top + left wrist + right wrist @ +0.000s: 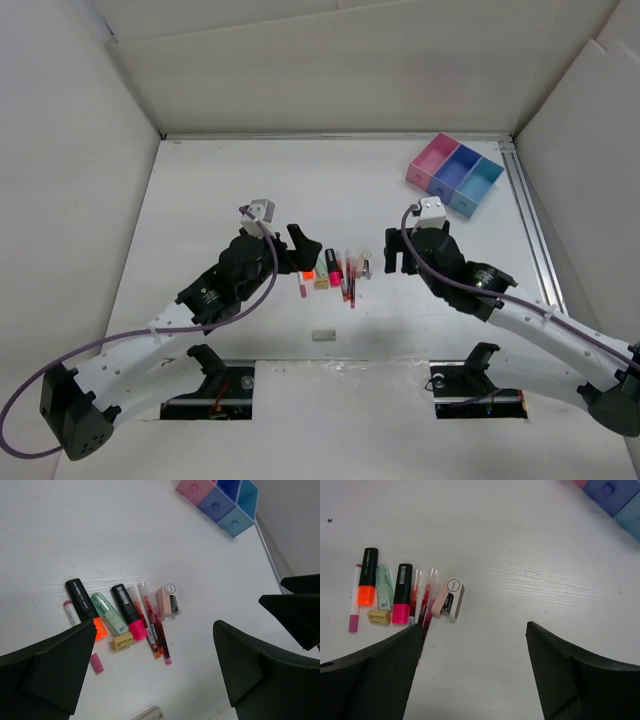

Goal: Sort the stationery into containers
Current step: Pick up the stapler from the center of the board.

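Left gripper [154, 630] and right gripper [474, 626] stood released, empty; the centre-frame pens [422, 605], judged light, rigid, slippery, suited mid-barrel pinching.

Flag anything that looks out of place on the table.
One pale eraser block lies alone on the near side, apart from the stationery row where everything else is lined up. Nothing looks spilled or damaged.

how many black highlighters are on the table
2. The orange-ended highlighter lies near the left end of the row in the right wrist view; the pink-ended highlighter lies just past the pale green marker. None seems hidden.
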You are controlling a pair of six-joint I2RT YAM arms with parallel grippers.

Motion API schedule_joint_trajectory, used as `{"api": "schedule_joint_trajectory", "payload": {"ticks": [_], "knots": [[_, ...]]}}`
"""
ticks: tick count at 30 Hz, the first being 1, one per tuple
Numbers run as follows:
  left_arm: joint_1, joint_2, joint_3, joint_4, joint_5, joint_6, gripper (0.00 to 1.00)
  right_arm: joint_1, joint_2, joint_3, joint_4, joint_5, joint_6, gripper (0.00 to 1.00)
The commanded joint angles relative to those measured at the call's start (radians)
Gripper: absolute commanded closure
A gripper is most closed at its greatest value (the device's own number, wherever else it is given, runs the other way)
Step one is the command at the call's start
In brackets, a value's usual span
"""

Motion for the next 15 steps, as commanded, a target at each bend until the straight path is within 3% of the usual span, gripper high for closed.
{"api": "schedule_joint_trajectory", "payload": {"ticks": [1, 3, 6, 10, 11, 12, 14, 15], "knots": [[0.007, -0.018, -0.004, 0.071, -0.017, -0.003, 0.00, -0.002, -0.023, -0.006, 0.009, 0.000, 0.014, 0.11], [0.007, -0.018, -0.004, 0.043, -0.029, -0.017, 0.00, -0.002, -0.023, -0.006, -0.002, 0.000, 0.014, 0.13], [0.007, -0.018, -0.027, 0.033, -0.041, -0.042, 0.00, -0.002, -0.023, -0.006, -0.002, 0.000, 0.014, 0.27], [0.007, -0.059, -0.073, 0.088, 0.024, -0.021, 0.00, -0.002, -0.023, -0.006, -0.002, -0.011, 0.023, 0.57], [0.007, -0.082, -0.073, 0.107, 0.034, -0.002, 0.00, -0.002, -0.023, -0.006, -0.002, -0.011, 0.023, 0.75], [0.007, -0.097, -0.099, 0.124, 0.052, 0.015, 0.00, -0.002, -0.023, -0.006, -0.002, -0.021, 0.023, 0.84], [0.007, -0.134, -0.110, 0.158, 0.064, 0.015, 0.00, 0.007, 0.000, -0.006, -0.002, -0.034, 0.034, 1.00], [0.007, -0.134, -0.124, 0.170, 0.064, 0.015, 0.00, 0.007, 0.011, -0.006, 0.010, -0.049, 0.034, 1.00]]}}
